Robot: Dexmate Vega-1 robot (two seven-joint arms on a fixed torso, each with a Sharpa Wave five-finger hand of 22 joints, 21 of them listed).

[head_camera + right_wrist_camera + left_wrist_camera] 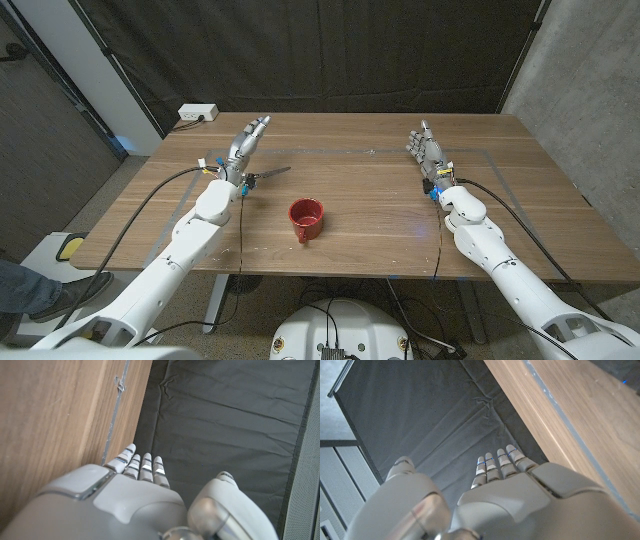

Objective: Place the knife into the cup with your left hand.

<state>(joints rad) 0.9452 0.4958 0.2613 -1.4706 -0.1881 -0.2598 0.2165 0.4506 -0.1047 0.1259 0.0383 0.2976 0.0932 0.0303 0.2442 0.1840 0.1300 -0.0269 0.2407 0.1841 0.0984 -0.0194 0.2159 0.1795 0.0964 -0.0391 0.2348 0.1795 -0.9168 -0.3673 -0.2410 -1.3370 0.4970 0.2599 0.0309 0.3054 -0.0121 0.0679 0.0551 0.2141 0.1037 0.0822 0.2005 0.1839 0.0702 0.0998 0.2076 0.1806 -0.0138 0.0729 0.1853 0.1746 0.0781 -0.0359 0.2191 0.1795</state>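
Left hand point(246, 143) open, holding nothing; knife point(266, 175) lies crosswise, tip toward table's middle, behind cup point(306, 219).

- Left hand point(520, 505): seen from the wrist, its white palm takes up the lower part of the view; fingers point(496, 466) extended and close together, thumb point(402, 467) set apart, nothing held.
- Table point(585, 415): wooden top beside the hand, with a strip of grey tape point(570, 427) running near its edge.
- Black curtain point(430, 420): hangs beyond the fingertips (creased, folds plainly visible).
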